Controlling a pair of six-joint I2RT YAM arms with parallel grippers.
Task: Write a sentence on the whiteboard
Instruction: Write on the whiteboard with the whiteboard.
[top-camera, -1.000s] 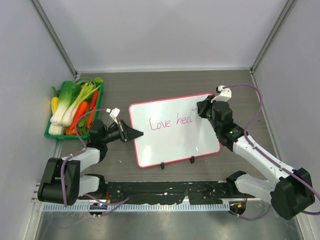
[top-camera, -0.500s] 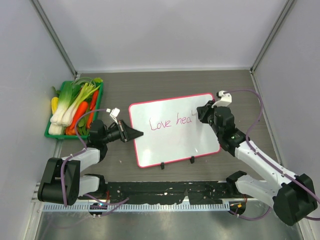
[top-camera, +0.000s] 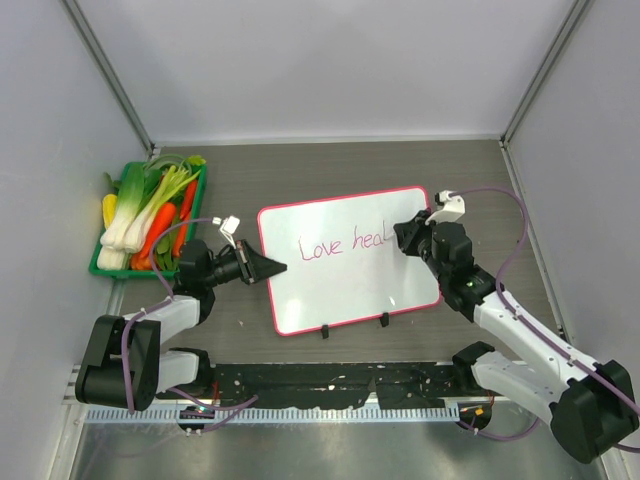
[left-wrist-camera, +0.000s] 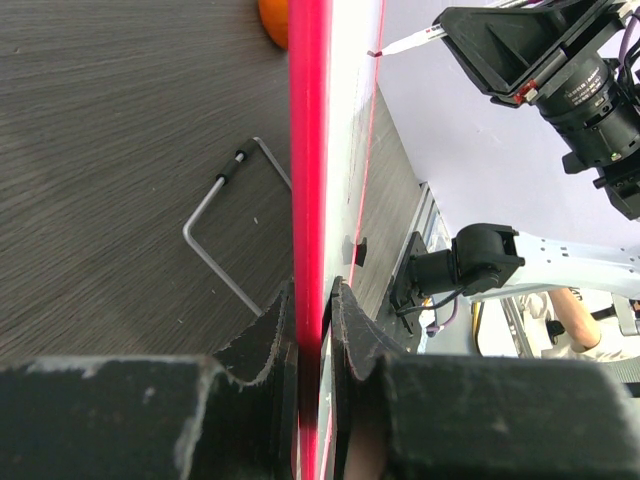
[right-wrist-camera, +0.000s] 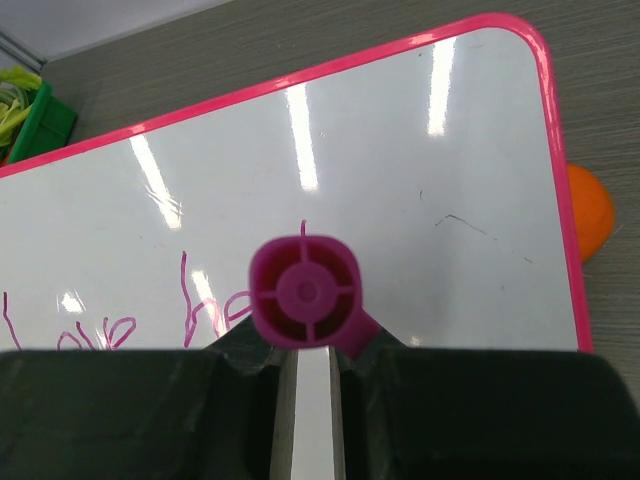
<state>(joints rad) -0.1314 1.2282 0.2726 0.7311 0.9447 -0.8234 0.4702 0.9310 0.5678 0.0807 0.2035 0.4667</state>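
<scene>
The whiteboard (top-camera: 345, 290), glossy white with a pink-red frame and two black feet on its near edge, lies mid-table with pink writing "Love heal" (top-camera: 342, 244). My left gripper (top-camera: 268, 268) is shut on the board's left edge; the left wrist view shows the red frame (left-wrist-camera: 308, 150) clamped between the jaws (left-wrist-camera: 312, 330). My right gripper (top-camera: 405, 237) is shut on a pink marker (right-wrist-camera: 305, 292), seen end-on in the right wrist view, its tip at the board (right-wrist-camera: 420, 180) after the last letter. The marker tip also shows in the left wrist view (left-wrist-camera: 400, 46).
A green tray (top-camera: 100, 268) of vegetables, leeks and carrots, stands at the far left. An orange ball (right-wrist-camera: 590, 222) lies just past the board's right edge. A bent metal wire stand (left-wrist-camera: 222, 235) lies on the table under the board. Grey walls enclose the table.
The right gripper has moved down the board with the marker, adding the stroke of an "l" after "hea". The left gripper and the board have stayed still.
</scene>
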